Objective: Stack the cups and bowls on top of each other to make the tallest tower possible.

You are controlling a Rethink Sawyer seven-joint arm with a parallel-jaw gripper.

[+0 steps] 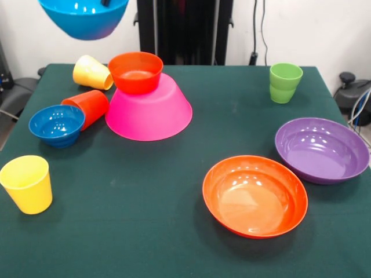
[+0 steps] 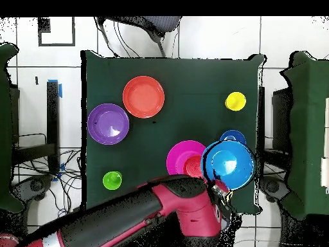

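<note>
The medium blue bowl (image 1: 84, 17) hangs in the air at the top left, held at its rim by my gripper (image 1: 105, 3), of which only a dark tip shows. From overhead the blue bowl (image 2: 229, 164) sits beside the tower, with my gripper (image 2: 220, 191) at its near rim. The tower is the large pink bowl (image 1: 149, 107), upside down, with the small orange bowl (image 1: 135, 72) upright on it. A yellow cup (image 1: 91, 72) and the orange-red cup (image 1: 88, 107) lie on their sides to its left. The small blue bowl (image 1: 57, 124) stands next to them.
A second yellow cup (image 1: 27, 184) stands upright at the front left. The green cup (image 1: 284, 82) stands at the far right. The wide purple bowl (image 1: 322, 149) and wide orange bowl (image 1: 255, 196) sit at the right. The red arm (image 2: 160, 212) reaches in from below.
</note>
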